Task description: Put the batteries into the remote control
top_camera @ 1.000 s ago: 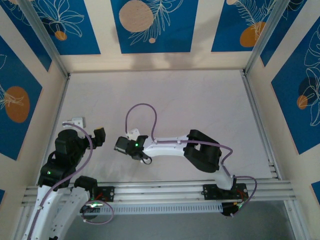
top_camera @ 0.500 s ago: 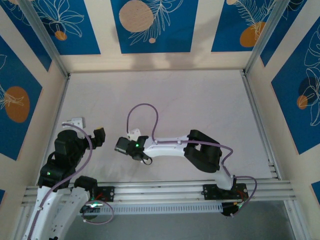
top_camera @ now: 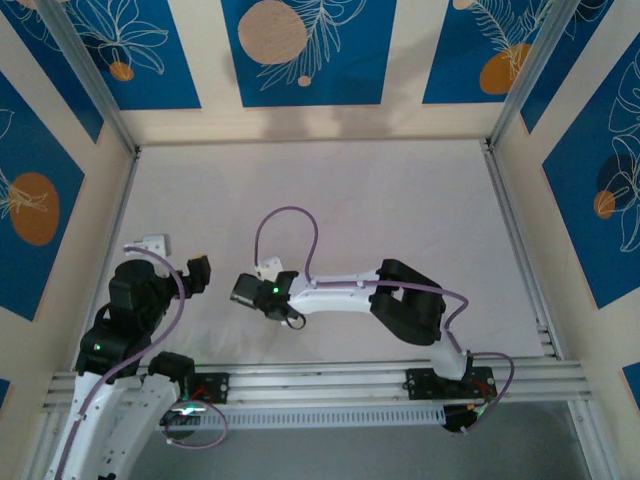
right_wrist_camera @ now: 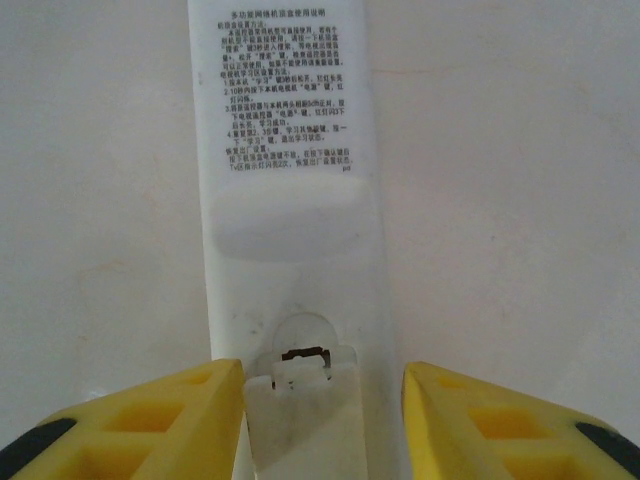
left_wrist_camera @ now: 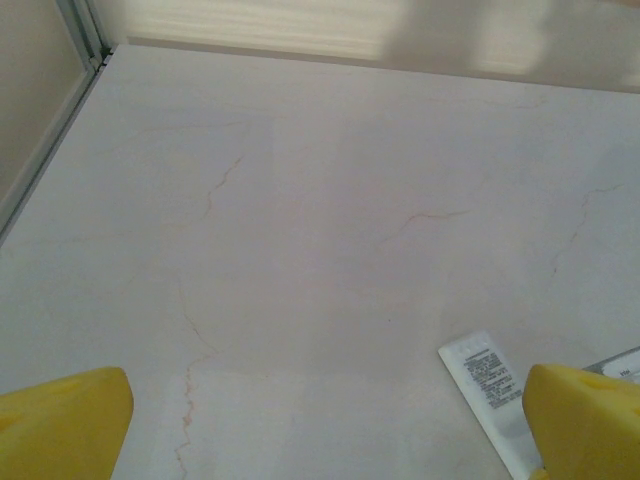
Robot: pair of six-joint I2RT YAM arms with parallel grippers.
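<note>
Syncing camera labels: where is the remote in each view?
Right wrist: remote centre, running top to bottom, between the yellow fingers.
Left wrist: bottom right corner, its printed end beside a yellow finger.
Top: not discernible; probably under the right gripper.
Shared landmark: the printed text on its back.

Pale marble-look table, faint hairline veins running across it, metal rails along its side edges, remote control lying flat on it near the front, plain back up, block of printed text on that back.
</note>
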